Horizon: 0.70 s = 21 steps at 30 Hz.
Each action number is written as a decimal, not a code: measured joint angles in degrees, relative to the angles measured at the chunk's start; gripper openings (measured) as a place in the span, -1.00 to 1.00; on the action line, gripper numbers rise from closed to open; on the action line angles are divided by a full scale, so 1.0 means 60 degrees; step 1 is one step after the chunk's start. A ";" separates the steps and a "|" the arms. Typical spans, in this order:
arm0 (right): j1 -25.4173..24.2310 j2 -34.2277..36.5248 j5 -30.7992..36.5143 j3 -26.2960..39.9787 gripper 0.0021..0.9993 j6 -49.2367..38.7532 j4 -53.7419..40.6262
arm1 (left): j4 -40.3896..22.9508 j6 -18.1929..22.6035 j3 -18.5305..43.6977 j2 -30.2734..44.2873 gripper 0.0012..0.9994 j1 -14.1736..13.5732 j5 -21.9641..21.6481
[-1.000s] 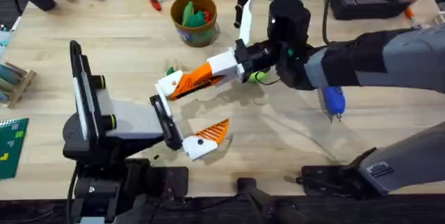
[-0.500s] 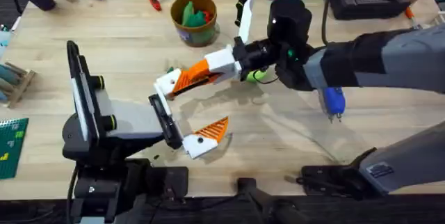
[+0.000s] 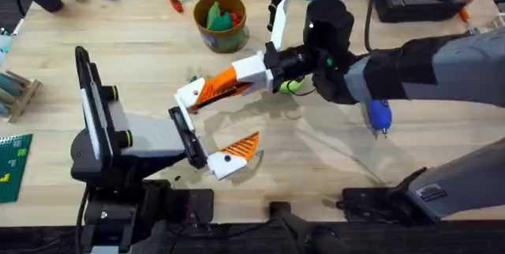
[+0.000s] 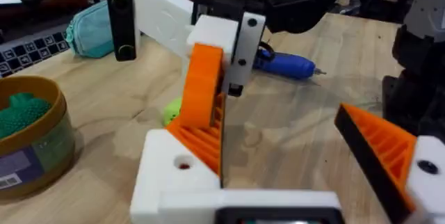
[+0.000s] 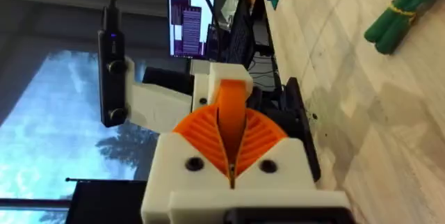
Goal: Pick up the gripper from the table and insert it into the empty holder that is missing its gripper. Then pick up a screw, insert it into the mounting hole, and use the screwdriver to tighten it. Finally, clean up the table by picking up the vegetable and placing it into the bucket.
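R jaws clamped on gripper [image 3: 207, 90] tip

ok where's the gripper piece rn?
Overhead view, table centre: the gripper is held off the table by the right gripper, just above the holder.

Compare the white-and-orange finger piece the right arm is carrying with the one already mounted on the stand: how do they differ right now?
The carried gripper is held above the table by the right gripper; the mounted finger sits fixed at the stand's bracket. The carried one's white base points toward the stand, orange tip toward the arm; the mounted one's orange tip points away from the stand. The mounted one shows a black dot. Both share a white base and orange ribbed wedge.
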 joint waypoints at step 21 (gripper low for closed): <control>-0.0074 0.1002 -0.1298 0.0827 -0.99 -0.0049 0.0239 | -0.0022 -0.0237 0.0000 0.0000 0.97 0.0000 0.0052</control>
